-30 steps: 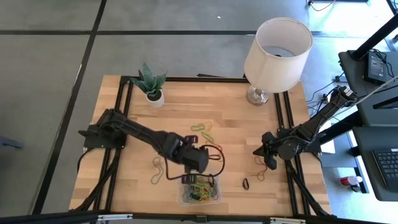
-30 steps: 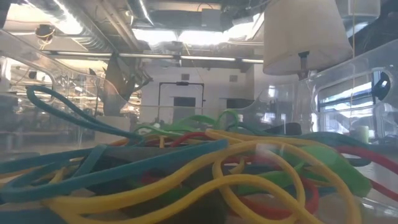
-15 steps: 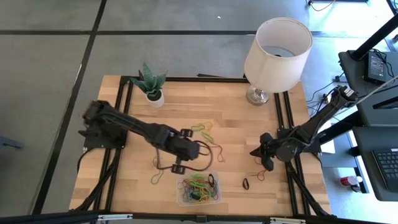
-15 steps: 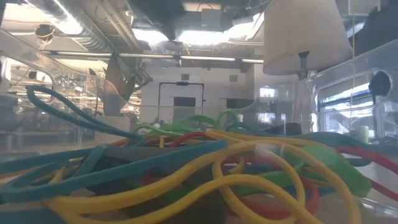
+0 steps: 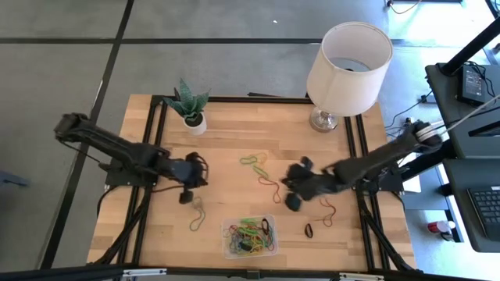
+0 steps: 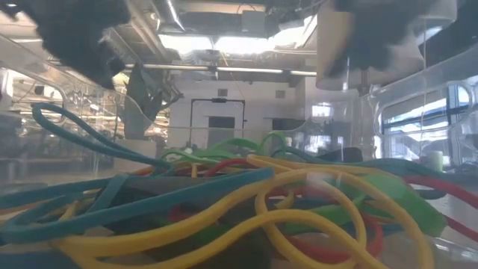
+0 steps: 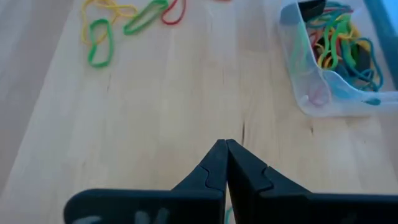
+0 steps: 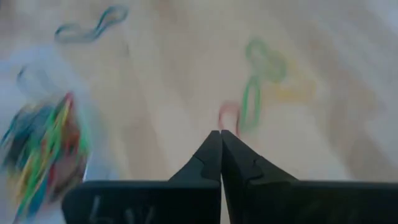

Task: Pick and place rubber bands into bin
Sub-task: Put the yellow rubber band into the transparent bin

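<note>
Nearest the bench's front edge sits the small clear plastic bin with rounded corners (image 5: 250,237), holding a tangle of yellow, green, red and blue rubber bands (image 5: 248,232); nothing hangs over it now. A second ago the left arm's pincer was right above that bin, and half a second ago just behind it. Now the left pincer (image 5: 186,190) has pulled away toward its own side of the pale wooden bench (image 5: 226,133), its fingers pressed together and empty in the wrist view, so a drop-off looks finished.

Loose bands remain out of the bin: a tan-green loop (image 5: 197,216) near the left pincer, a small dark one (image 5: 308,230) beside the bin, and farther back a green, yellow and red cluster (image 5: 255,163) mid-bench.

The right pincer (image 5: 295,193) has swept in from the right edge toward that cluster, fingers closed with nothing between them. It probably takes the next pick.

Farthest back stand the white-shaded lamp (image 5: 348,59) and small potted plant (image 5: 188,105), unmoved.
</note>
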